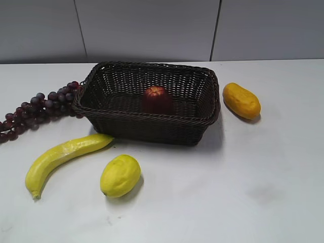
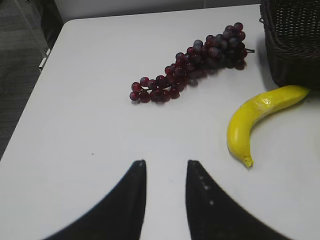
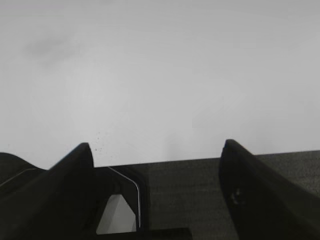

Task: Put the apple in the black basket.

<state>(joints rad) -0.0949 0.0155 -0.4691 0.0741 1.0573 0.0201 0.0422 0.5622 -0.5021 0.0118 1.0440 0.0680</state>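
A dark red, glossy apple [image 1: 156, 99] with a dimpled top is seen resting upright on the floor of the black basket [image 1: 152, 126], near its middle. The basket, a rectangular dark woven wicker piece with flaring sides and a braided rim, is set on the white table, its corner also caught in the left wrist view.

Even, soft light from above — the white bench [image 1: 243, 202] is bright without glare. Short, faint shadows fall to the right of the lemon [image 1: 120, 175] and the basket [image 1: 152, 121]. The right wrist view is hazy, washed out and low in contrast — its claw [image 3: 157, 150] dark.
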